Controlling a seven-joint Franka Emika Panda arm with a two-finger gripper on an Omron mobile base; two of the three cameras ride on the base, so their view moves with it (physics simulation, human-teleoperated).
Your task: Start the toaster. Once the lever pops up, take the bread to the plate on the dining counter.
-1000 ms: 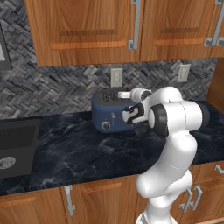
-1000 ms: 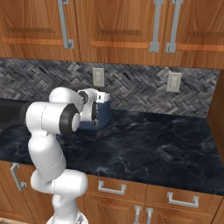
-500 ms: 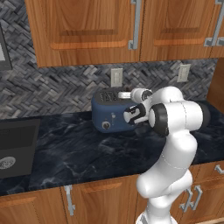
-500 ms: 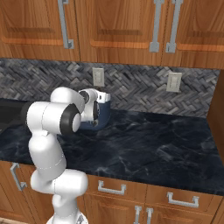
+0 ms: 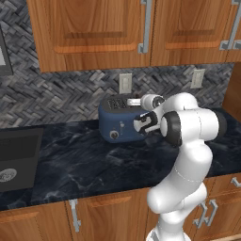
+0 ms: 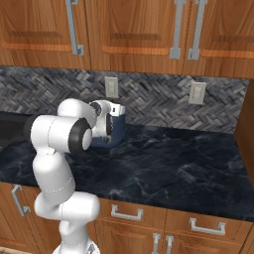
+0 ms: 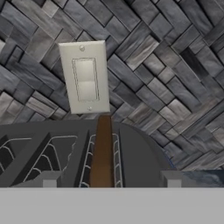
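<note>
A simulated kitchen. A dark-blue toaster sits on a black marbled countertop against a grey herringbone backsplash, below wooden cabinets. The white arm reaches over the toaster's right end. In the hand view, the hand hovers just above the toaster's black slotted top, its two fingertips spread to either side of a brown bread slice standing upright in a slot, edge toward the camera. The fingers are not touching the bread. A pale wall switch plate is straight ahead.

The step in hand looks to be grasping the bread. To do it well, keep the slice centred between the fingertips, lower slightly, pinch gently, then lift straight up, clear of the slot wires.
</note>
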